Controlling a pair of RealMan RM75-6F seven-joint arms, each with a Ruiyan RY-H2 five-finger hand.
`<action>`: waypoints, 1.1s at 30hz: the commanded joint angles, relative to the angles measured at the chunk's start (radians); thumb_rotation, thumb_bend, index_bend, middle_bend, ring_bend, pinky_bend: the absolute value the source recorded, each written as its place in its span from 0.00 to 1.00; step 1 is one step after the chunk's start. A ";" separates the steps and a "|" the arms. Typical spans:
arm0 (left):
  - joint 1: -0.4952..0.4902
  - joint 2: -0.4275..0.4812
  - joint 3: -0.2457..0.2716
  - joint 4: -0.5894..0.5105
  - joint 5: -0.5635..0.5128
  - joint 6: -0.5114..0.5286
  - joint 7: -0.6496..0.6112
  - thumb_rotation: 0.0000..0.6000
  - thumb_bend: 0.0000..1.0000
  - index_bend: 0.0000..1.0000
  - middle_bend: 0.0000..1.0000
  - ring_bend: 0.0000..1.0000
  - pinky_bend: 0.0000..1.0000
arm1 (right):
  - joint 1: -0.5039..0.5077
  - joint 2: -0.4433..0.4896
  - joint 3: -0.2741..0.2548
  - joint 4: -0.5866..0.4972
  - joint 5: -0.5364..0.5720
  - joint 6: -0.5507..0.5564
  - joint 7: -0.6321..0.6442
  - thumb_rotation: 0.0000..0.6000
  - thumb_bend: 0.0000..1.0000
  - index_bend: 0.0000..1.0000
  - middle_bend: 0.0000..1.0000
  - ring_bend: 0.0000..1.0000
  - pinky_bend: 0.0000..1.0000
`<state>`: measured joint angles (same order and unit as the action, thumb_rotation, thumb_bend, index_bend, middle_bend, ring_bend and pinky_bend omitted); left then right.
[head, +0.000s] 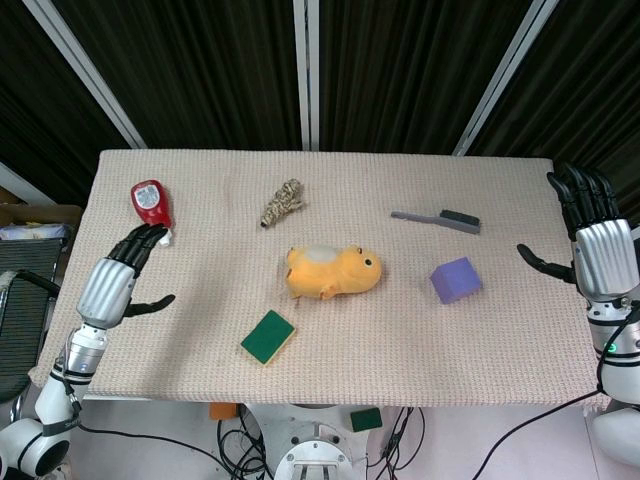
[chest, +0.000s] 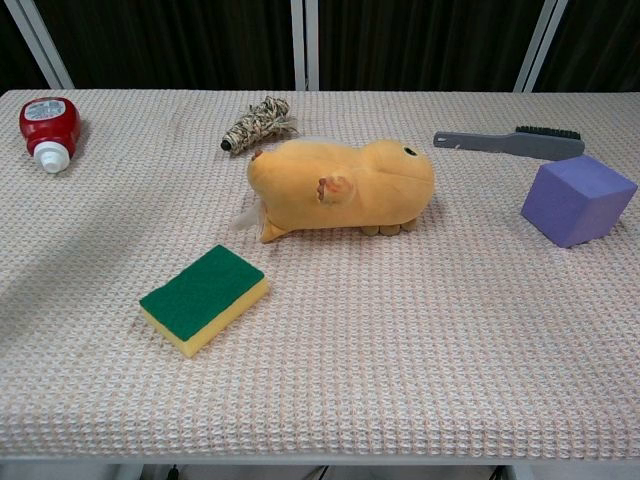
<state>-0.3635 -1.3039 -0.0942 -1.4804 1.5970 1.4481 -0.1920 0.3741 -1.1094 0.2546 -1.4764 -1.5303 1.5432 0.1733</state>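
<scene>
L hand (head: 120, 272) at table's (head: 500, 330) left edge, fingers spread, empty, near red bottle (head: 151, 201). R hand (head: 592, 235) at right edge, fingers spread, nr purple block (head: 455, 279).

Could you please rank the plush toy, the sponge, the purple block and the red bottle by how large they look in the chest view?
1. Plush toy, clearly largest.
2. Sponge, though it lies nearest the camera.
3. Purple block, close to the sponge, so that order is unsure.
4. Red bottle, smallest, farthest back.

I'm working in a lab test bay: cloth-covered table (head: 200, 340), black curtains (head: 400, 60) behind, loose cables (head: 240, 440) on the floor below.
</scene>
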 joint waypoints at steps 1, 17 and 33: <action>-0.002 -0.001 0.003 0.004 0.002 -0.004 0.002 1.00 0.09 0.07 0.08 0.05 0.21 | -0.001 0.001 -0.002 -0.002 0.001 -0.005 -0.003 1.00 0.18 0.00 0.00 0.00 0.00; -0.047 -0.021 0.019 -0.043 0.040 -0.066 0.092 1.00 0.09 0.07 0.08 0.05 0.21 | -0.005 0.001 0.005 -0.012 0.013 -0.003 -0.011 1.00 0.18 0.00 0.00 0.00 0.00; -0.214 -0.174 -0.029 0.047 0.031 -0.235 0.089 1.00 0.18 0.23 0.19 0.14 0.25 | -0.001 -0.005 0.006 -0.004 0.026 -0.024 -0.024 1.00 0.18 0.00 0.00 0.00 0.00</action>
<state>-0.5573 -1.4573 -0.1174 -1.4486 1.6339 1.2355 -0.1013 0.3727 -1.1141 0.2603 -1.4804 -1.5047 1.5192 0.1493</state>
